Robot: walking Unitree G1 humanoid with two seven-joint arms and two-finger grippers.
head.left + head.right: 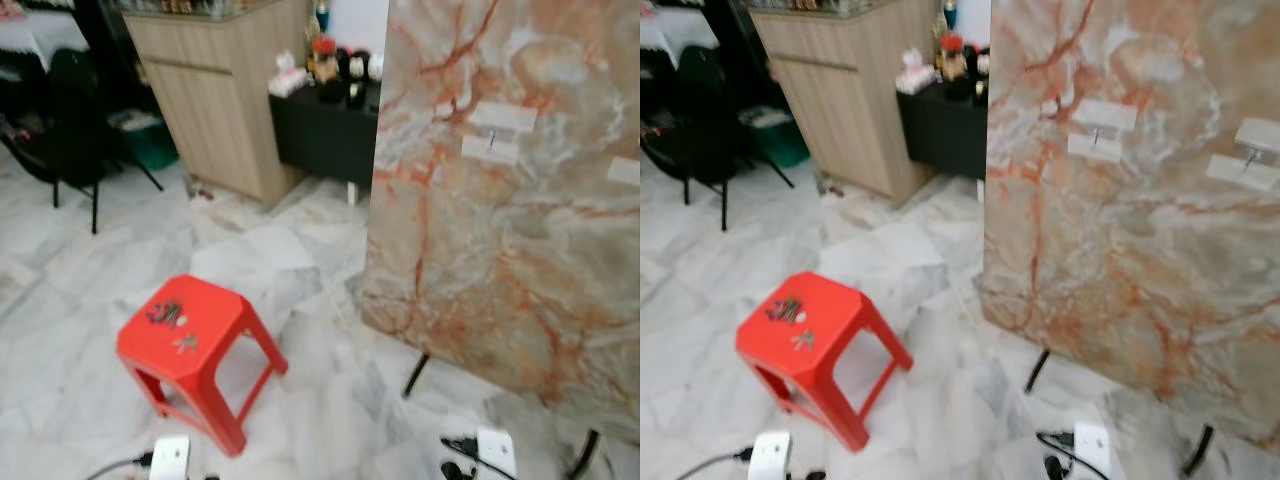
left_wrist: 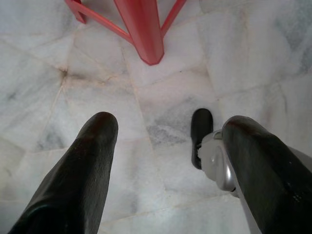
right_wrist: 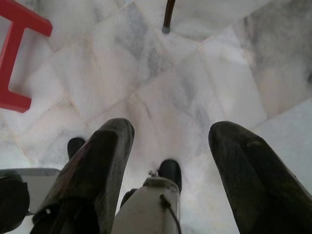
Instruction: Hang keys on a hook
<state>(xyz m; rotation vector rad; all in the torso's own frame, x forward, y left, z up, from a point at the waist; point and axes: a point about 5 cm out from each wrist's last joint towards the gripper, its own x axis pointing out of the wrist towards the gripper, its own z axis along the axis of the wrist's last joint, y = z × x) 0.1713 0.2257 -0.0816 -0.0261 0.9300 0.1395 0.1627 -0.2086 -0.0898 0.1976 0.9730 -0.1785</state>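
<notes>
Left eye view: a red plastic stool [image 1: 195, 340] stands on a pale marble floor [image 1: 300, 400], with a tall marble-patterned board [image 1: 510, 230] on thin black legs to its right
Keys: a small silvery bunch of keys [image 1: 186, 343] lies on the stool's seat, just beside a darker small cluster [image 1: 165, 314] too blurred to identify
Hooks: small hooks on pale plates sit high on the board; one hook [image 1: 491, 141] is near the board's upper middle, well apart from the keys
Left gripper: left gripper [image 2: 165, 146] hangs low over bare floor near a stool leg, fingers spread apart, holding nothing
Right gripper: right gripper [image 3: 170, 146] also points down at the floor, fingers apart and empty
Background: a wooden cabinet [image 1: 220, 90] and a low black shelf [image 1: 325, 130] with ornaments stand behind
Step in hand: approach, judging by the idle arms; the keys are not yet picked up
Next move: likely to step closer to the stool, lower a gripper over the keys and close on them before turning to the board
</notes>
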